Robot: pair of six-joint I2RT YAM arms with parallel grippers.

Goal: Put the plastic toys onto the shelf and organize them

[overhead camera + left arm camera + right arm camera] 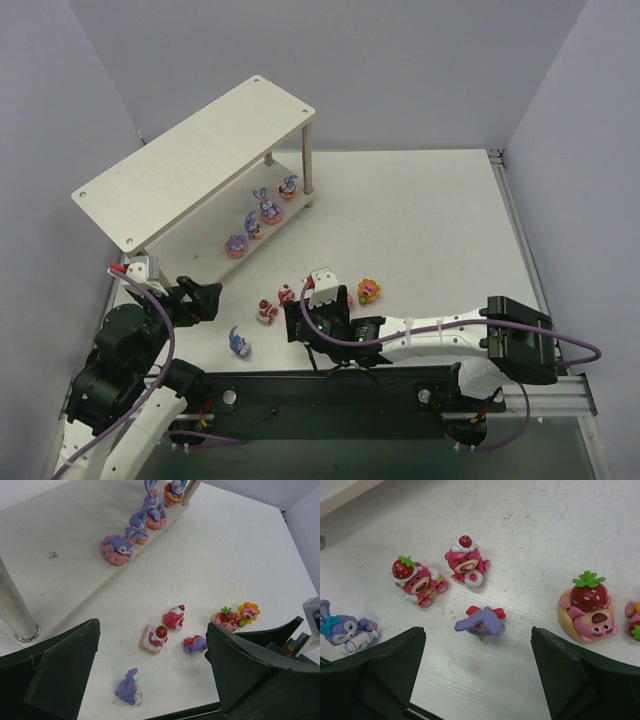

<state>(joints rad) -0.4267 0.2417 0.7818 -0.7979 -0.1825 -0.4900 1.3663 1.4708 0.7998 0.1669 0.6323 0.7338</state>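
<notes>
The right gripper (477, 640) hovers low over the tabletop (430, 220) with its jaws spread wide and nothing held. A small purple bow toy (480, 623) lies toppled between the fingers (375, 675). The left gripper (203, 298) is just as wide and empty, waiting near the shelf (190, 160). Four toys already line the front edge of the lower board (60, 540). The others are scattered on the tabletop.

The likeliest slip is at the grasp. The bow toy looks low, rounded and glossy, so jaws closing high or off centre could squeeze it out sideways instead of catching it. It lies on its side, so even a good grip would probably carry it tilted and it might not stand when let go.

Two bears (417, 580) sit just beyond the left finger's path, and a strawberry bear (587, 607) sits near the right one. Wide jaws coming down askew could nudge either of them. A bunny (345, 630) lies near the tabletop's front edge, and a careless sweep could push it off.

The carry has its own risks. The left arm stands by the shelf's near end, so the right arm reaching across could bring the two together. The lower board sits under the upper one, leaving little headroom. A gripper coming in high could strike the top board, and one coming in low could topple the row already standing there.
</notes>
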